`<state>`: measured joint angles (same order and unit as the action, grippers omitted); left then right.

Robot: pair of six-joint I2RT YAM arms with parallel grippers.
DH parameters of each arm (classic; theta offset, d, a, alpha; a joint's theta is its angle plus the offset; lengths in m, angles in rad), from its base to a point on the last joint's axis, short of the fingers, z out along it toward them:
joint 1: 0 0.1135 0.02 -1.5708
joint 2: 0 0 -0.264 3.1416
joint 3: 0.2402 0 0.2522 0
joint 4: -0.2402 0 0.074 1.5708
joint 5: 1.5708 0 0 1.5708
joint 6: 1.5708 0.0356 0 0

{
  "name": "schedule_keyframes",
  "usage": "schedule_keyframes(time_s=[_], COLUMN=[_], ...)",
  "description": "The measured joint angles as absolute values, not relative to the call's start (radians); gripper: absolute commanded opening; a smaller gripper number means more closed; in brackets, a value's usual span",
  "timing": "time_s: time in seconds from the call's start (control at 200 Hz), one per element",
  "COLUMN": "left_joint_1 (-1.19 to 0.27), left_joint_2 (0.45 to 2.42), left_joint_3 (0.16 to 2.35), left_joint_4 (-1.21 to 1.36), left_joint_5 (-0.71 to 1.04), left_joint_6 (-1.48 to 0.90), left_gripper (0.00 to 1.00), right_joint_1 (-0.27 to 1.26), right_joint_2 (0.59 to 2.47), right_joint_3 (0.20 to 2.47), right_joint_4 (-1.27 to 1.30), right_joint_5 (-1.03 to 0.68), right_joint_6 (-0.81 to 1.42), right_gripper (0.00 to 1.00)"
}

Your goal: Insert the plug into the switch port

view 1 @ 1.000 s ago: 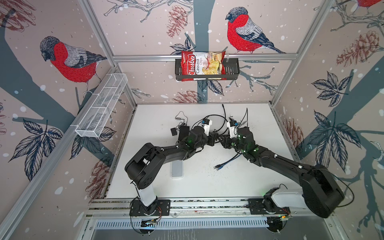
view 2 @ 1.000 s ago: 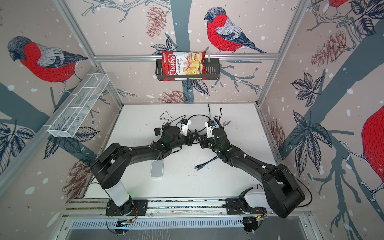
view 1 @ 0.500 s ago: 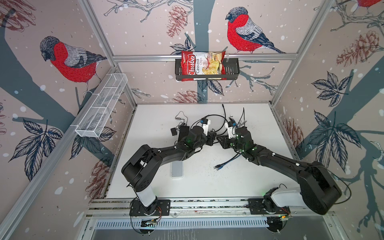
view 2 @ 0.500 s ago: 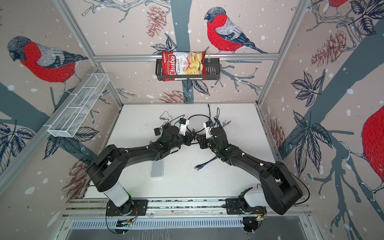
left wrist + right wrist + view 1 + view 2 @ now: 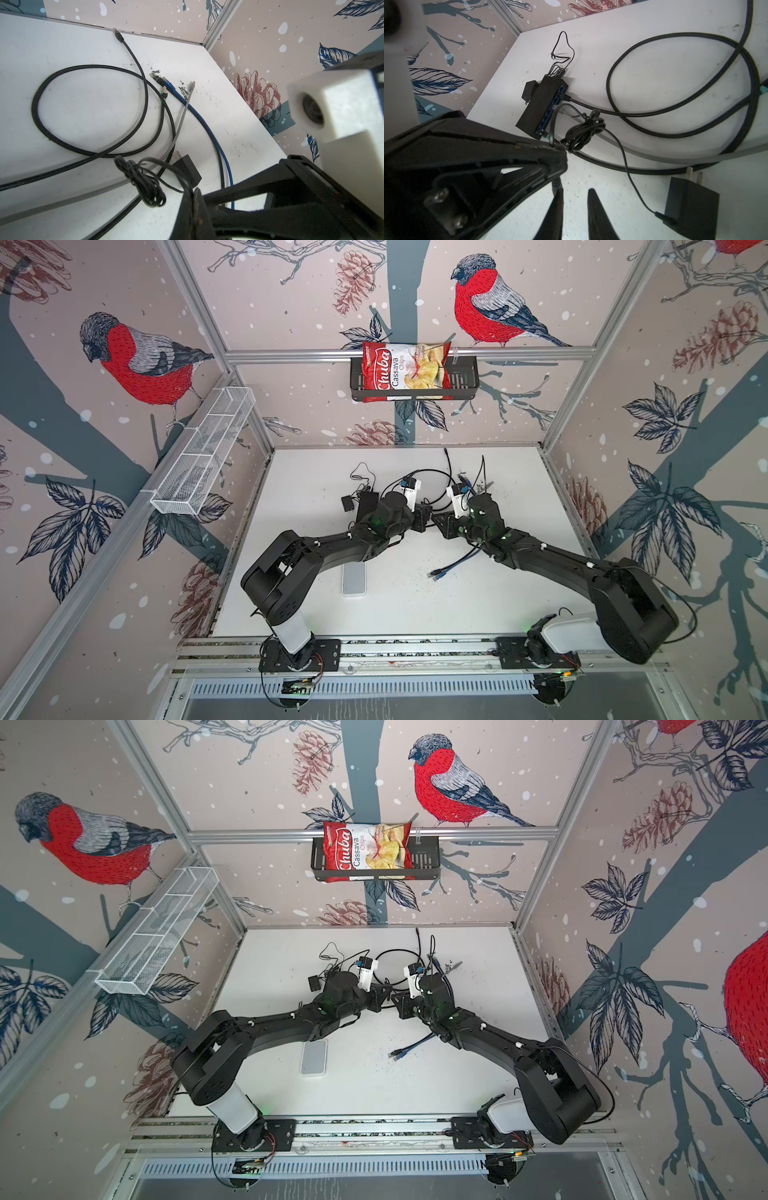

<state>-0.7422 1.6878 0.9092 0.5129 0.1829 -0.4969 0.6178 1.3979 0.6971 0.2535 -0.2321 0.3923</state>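
Your left claw (image 5: 560,150) is pinched shut on the thin black cord (image 5: 583,129). What looks like the plug (image 5: 557,184) at the cord's end pokes out just under the closed tips, low in the right wrist view. Your right claw (image 5: 575,192) sits right below with its jaws a narrow gap apart and bare table showing between them. The plug is at the tip of one finger (image 5: 554,209), but you cannot tell whether they touch. In both top views the two claws meet tip to tip over the middle of the white table (image 5: 478,614).

The switch (image 5: 542,104) lies flat above centre in that wrist view, apart from the plug. A thick black cable (image 5: 607,87) sits in one of its blue ports and loops wide to the right. A power block (image 5: 691,209) lies at the lower right, with the thin cord running into it.

The table is scuffed with dark marks. A blue cable (image 5: 457,562) and a pale flat slab (image 5: 353,578) lie nearer the front. Bird wallpaper covers the walls. A white wire basket (image 5: 203,452) hangs at the upper left, and a black basket (image 5: 463,379) holding a bag of chips (image 5: 405,371) hangs at the upper middle.
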Motion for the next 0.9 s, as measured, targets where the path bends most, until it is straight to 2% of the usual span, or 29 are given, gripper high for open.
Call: schedule_keyframes(time_s=[0.75,0.901], left_joint_1=[-0.742,-0.742], left_joint_2=[1.689,1.693], left_joint_3=[0.909,0.909], left_joint_4=[0.513,0.518], left_joint_5=[0.167,0.154], left_joint_6=[-0.496,-0.496], left_gripper=[0.00,0.00], right_joint_1=[0.625,0.626], right_joint_2=[1.457,1.467], right_joint_3=[0.723,0.733], right_joint_4=[0.304,0.304], right_joint_5=[-0.275,-0.277], right_joint_6=[0.419,0.422], right_gripper=[0.21,0.17])
